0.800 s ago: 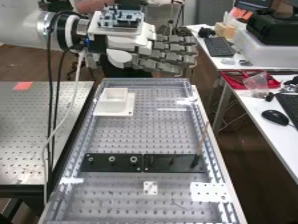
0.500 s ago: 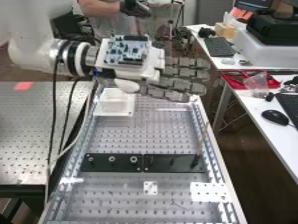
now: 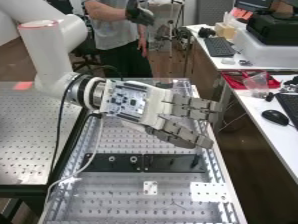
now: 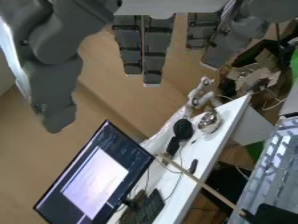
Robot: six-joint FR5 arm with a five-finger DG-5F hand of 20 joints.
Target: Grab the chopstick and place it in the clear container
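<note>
chopstick (image 4: 213, 191) stands in black block (image 3: 174, 168); hand (image 3: 158, 104) spread, empty. misaligned approach could knock it askew before any grip.

Chopstick (image 4: 214, 193) part-hidden by robot hand (image 3: 157, 104)

High view: from above, slanting down along bench (image 3: 120, 197). Wrist view: beside hand (image 3: 156, 103), facing desk (image 4: 207, 145); bench shared.

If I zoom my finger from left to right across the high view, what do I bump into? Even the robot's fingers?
Pinky-red square → blue-and-white circuit board → the robot hand's grey fingers → black computer mouse.
</note>
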